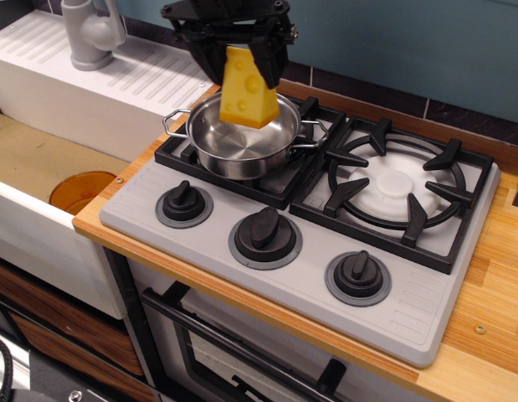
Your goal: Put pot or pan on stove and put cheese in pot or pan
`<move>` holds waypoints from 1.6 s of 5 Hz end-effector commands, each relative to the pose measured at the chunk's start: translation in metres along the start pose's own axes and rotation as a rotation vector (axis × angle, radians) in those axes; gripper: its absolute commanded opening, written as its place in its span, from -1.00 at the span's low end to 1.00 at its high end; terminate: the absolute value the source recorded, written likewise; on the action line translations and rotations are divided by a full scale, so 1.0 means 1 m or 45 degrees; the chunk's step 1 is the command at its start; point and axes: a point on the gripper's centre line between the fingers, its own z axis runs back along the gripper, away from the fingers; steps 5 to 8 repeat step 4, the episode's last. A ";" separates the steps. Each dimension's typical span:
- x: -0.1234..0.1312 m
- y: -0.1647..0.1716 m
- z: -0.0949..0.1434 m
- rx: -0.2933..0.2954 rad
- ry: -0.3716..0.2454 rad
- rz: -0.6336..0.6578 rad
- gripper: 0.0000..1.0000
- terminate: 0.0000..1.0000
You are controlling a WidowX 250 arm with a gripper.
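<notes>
A shiny steel pot (242, 142) with two wire loop handles sits on the left burner grate of the light grey stove (409, 293). My black gripper (238, 52) is at the top of the view, shut on the thin end of a yellow cheese wedge (247, 90) with round dimples. The cheese hangs in the air above the pot, over its far side, and does not touch it. The upper part of the gripper is cut off by the frame's top edge.
The right burner (398, 186) has a bare black grate and white disc. Three black knobs (264, 234) line the stove's front. A white sink unit with a grey faucet (89, 33) stands at the left, with an orange bowl (81, 189) in the basin.
</notes>
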 end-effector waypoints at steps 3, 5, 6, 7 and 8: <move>0.021 -0.011 0.037 0.042 0.000 -0.015 1.00 -1.00; 0.023 -0.011 0.042 0.051 0.005 -0.019 1.00 1.00; 0.023 -0.011 0.042 0.051 0.005 -0.019 1.00 1.00; 0.023 -0.011 0.042 0.051 0.005 -0.019 1.00 1.00; 0.023 -0.011 0.042 0.051 0.005 -0.019 1.00 1.00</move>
